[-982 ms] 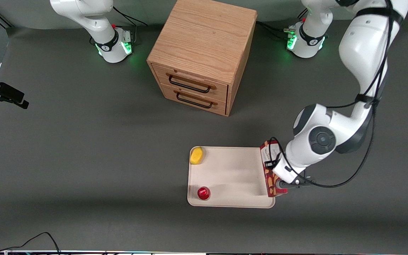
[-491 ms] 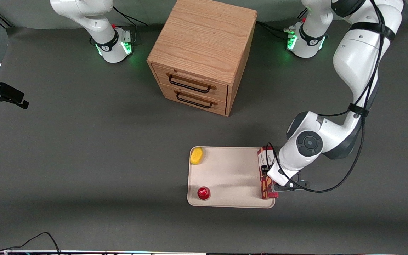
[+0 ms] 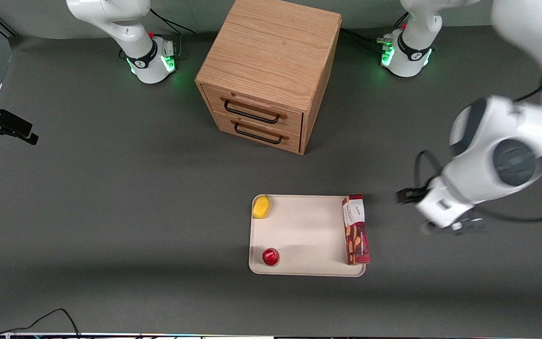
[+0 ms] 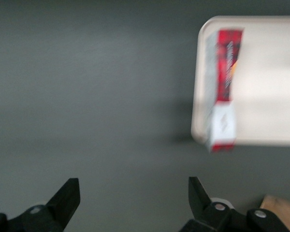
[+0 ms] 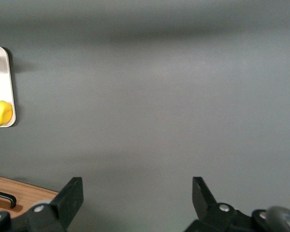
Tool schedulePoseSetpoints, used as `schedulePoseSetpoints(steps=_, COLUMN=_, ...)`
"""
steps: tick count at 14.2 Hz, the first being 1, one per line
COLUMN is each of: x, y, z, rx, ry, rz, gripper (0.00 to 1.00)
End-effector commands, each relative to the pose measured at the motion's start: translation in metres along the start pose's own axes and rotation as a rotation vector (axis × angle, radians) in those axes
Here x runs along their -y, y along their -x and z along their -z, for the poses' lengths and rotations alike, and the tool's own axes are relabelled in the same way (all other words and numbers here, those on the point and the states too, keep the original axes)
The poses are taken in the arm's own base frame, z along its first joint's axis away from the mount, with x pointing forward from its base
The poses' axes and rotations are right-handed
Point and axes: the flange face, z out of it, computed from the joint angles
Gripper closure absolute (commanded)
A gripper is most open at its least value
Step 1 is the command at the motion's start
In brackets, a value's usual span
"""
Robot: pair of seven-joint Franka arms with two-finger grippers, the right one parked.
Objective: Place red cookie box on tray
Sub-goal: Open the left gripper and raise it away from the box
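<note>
The red cookie box (image 3: 355,229) lies flat on the cream tray (image 3: 306,235), along the tray's edge toward the working arm's end, with its white label end farther from the front camera. The left wrist view shows the box (image 4: 224,89) lying on the tray (image 4: 266,82), its label end overhanging the rim. My left gripper (image 3: 445,229) hangs above bare table beside the tray, toward the working arm's end, well clear of the box. It is open and empty, with its fingers (image 4: 67,195) spread wide.
A yellow lemon (image 3: 261,206) and a small round red can (image 3: 270,256) sit on the tray's edge toward the parked arm. A wooden two-drawer cabinet (image 3: 268,73) stands farther from the front camera. A black camera mount (image 3: 3,126) sits at the parked arm's end.
The gripper let go of the box, which now lies on the tray. The arm has lifted and swung away toward the working arm's end of the table.
</note>
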Motion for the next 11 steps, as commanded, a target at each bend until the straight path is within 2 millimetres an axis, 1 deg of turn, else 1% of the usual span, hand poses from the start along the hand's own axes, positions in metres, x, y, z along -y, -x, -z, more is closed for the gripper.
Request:
schedulePoseSetpoints(steps=1, x=0.066, y=0.063, z=0.056, rx=0.066, ry=0.006, rz=-0.094, gripper=0.0)
schedulePoseSetpoints(steps=2, x=0.086, y=0.086, z=0.067, rx=0.078, ry=0.005, rz=-0.118, gripper=0.0)
schedulePoseSetpoints(steps=3, x=0.102, y=0.109, z=0.071, rx=0.071, ry=0.021, rz=-0.121, gripper=0.0)
schedulePoseSetpoints(steps=4, x=0.11, y=0.129, z=0.076, rx=0.062, ry=0.033, rz=-0.108, gripper=0.0)
schedulePoseSetpoints(steps=5, x=0.112, y=0.145, z=0.078, rx=0.057, ry=0.037, rz=-0.108, gripper=0.0)
schedulePoseSetpoints(steps=6, x=0.114, y=0.156, z=0.084, rx=0.048, ry=0.036, rz=-0.11, gripper=0.0)
schedulePoseSetpoints(steps=7, x=0.113, y=0.158, z=0.088, rx=0.05, ry=0.034, rz=-0.087, gripper=0.0)
schedulePoseSetpoints(steps=10, x=0.112, y=0.149, z=0.101, rx=0.049, ry=0.039, rz=-0.102, gripper=0.0)
schedulePoseSetpoints(steps=11, x=0.108, y=0.147, z=0.105, rx=0.046, ry=0.038, rz=-0.107, gripper=0.0)
